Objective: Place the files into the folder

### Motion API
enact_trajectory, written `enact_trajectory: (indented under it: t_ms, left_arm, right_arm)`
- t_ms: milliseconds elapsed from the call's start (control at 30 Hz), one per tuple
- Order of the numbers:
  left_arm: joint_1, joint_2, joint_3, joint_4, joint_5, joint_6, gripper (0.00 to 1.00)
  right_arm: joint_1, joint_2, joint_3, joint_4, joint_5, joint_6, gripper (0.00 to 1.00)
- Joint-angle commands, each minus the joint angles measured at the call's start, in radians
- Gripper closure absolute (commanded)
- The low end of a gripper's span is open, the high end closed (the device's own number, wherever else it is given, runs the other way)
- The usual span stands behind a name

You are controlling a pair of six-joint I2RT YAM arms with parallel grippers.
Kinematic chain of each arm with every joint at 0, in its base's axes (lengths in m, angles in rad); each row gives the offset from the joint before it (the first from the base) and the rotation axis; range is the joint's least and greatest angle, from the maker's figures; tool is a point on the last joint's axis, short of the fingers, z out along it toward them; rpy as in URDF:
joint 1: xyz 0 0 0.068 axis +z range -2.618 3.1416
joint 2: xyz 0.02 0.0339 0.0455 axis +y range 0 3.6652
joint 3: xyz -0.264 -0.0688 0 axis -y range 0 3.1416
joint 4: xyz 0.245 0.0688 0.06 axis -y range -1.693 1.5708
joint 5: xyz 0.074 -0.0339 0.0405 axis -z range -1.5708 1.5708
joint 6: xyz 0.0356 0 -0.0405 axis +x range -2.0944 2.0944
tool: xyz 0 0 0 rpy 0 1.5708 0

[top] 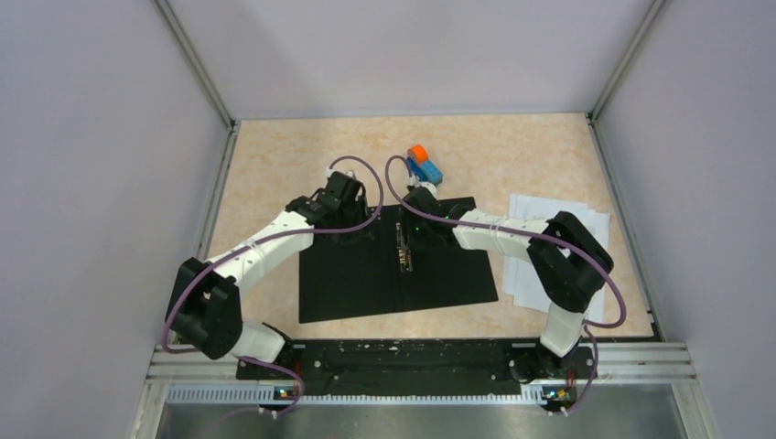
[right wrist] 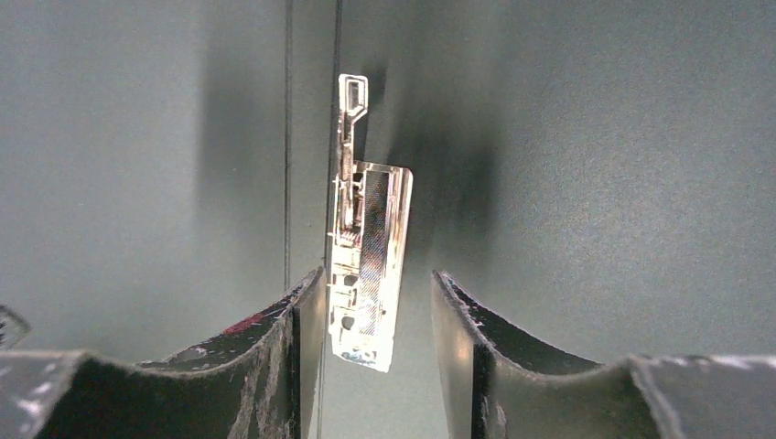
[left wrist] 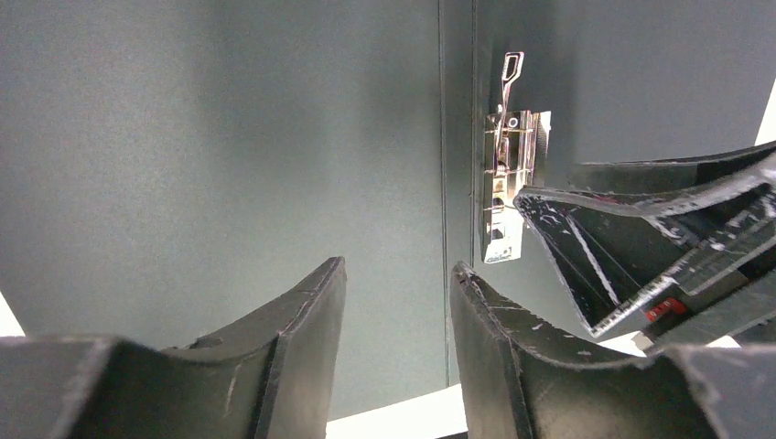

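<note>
Broadly, the table (top: 274, 165) lies bare to the left of the left claw (top: 352, 212) and on beyond it toward the back wall, so that side has the most open room.

The folder (top: 357, 274) lies open and flat, black inside up. It spreads under both claws and toward the arm bases. Its far edge runs just beneath the left claw, and its near edge stops short of the base rail, leaving a strip of table between them. In the left wrist view the folder (left wrist: 229, 165) fills nearly everything ahead of the fingers. Pale table shows only past its edge, low between the fingertips.

The files (top: 523, 208) sit well right of the right claw (top: 412, 233), partly under that arm's elbow. Their left edge is near the folder's right edge, with a thin gap of table between them.

The truck (top: 424, 165) stands just beyond the right claw, off the folder's far edge.

The clip (top: 403, 247) lies along the spine, directly under the right claw and to the right of the left one.

The left claw (left wrist: 398, 270) is released, fingers apart over bare folder and grasping nothing. The right claw (right wrist: 377, 279) is also released. Its fingers straddle the clip (right wrist: 366, 256), which lies close to the left finger with clear room before the right one.
</note>
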Motion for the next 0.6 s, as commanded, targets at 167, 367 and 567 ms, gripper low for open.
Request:
enact_trajectory:
  t_ms: [167,367,567]
  left_arm:
    - [0.021,-0.035,0.009,0.008,-0.015,0.011,0.49]
    - [0.037,-0.05,0.005,0.004,-0.011,0.017,0.49]
    - [0.047,-0.053,0.004,0.005,-0.004,0.02,0.49]
  right_arm:
    - [0.041,0.078,0.075,0.008,0.046,0.031,0.64]
    - [0.062,0.109,0.108,0.009,0.062,0.082,0.8]
    - [0.093,0.166,0.177,0.023,0.074,0.15,0.88]
